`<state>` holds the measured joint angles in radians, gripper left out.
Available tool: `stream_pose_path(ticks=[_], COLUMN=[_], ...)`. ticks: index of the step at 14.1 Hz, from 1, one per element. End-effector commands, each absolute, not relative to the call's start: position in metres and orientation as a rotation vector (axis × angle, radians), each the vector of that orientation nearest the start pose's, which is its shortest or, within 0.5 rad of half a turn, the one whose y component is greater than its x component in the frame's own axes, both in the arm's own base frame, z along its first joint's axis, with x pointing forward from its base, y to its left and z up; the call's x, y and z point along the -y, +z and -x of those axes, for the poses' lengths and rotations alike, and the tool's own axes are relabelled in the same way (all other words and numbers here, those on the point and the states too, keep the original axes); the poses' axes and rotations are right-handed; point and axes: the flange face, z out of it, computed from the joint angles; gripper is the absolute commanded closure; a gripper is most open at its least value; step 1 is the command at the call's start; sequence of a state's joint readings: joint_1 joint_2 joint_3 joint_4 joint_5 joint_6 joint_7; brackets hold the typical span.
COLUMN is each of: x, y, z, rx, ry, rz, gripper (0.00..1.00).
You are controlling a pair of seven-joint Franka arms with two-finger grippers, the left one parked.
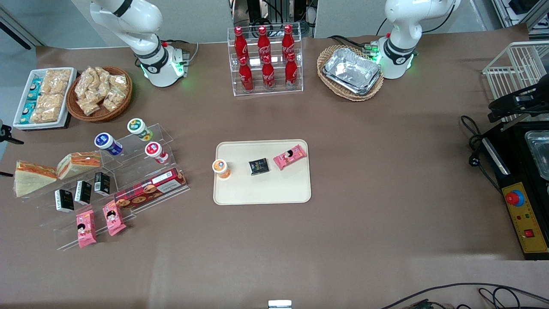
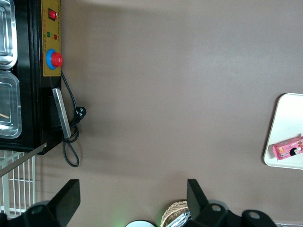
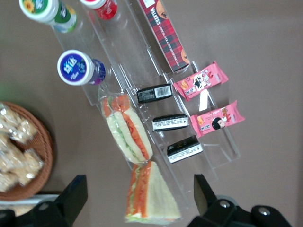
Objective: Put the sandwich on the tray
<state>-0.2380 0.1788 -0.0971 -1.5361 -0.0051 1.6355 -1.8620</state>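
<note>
Pink snack packs [image 1: 99, 224] sit lowest on the clear tiered stand [image 1: 128, 180]. Sandwich [image 1: 31, 177] at the stand's top step, working arm's table end. Gripper [image 3: 137, 201] hovers above it, fingers apart. Tray [image 1: 262, 194] mid-table.

This is a robot lab dressed up as a small snack shop. A table [image 1: 386, 171] under brown covering carries goods laid out as on a shop counter: a clear stepped rack [image 1: 265, 88] of red cola bottles [image 1: 263, 40], clear stepped shelves [image 1: 128, 180] with yogurt cups [image 1: 139, 127], wrapped sandwiches [image 1: 32, 177], small black cartons [image 1: 83, 192], pink snack packs [image 1: 85, 228] and a biscuit box [image 1: 150, 188], and wicker baskets [image 1: 101, 92] of bagged snacks and foil trays [image 1: 352, 71]. The lab side shows in two white robot arm bases [image 1: 161, 64] bolted at the table's edge, loose cables [image 1: 476, 141], and a yellow control panel [image 1: 525, 221] with a red emergency stop button [image 1: 514, 198].
</note>
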Motion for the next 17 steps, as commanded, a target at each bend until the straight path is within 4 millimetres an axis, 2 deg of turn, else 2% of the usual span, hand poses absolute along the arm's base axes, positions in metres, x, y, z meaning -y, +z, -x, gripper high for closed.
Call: stream_pose_path(ticks=[1,4,7,12,14,16,17], x=[0.207,0.216,0.24,0.291,0.305,0.32,0.321], y=[0.523,0.509,0.488,0.465,0.46,0.444,0.437], z=[-0.582,-0.586,-0.583,-0.557,-0.549,-0.54,-0.538], rx=[2.278,2.344,2.382,2.415,2.418,2.402,2.404], ry=[0.086,0.068,0.069,0.038,0.031,0.029,0.024], rz=[2.058,1.969,1.885,1.805,1.793,1.805,1.804], gripper=[0.0,0.0,0.0,0.0,0.0,0.0,0.0])
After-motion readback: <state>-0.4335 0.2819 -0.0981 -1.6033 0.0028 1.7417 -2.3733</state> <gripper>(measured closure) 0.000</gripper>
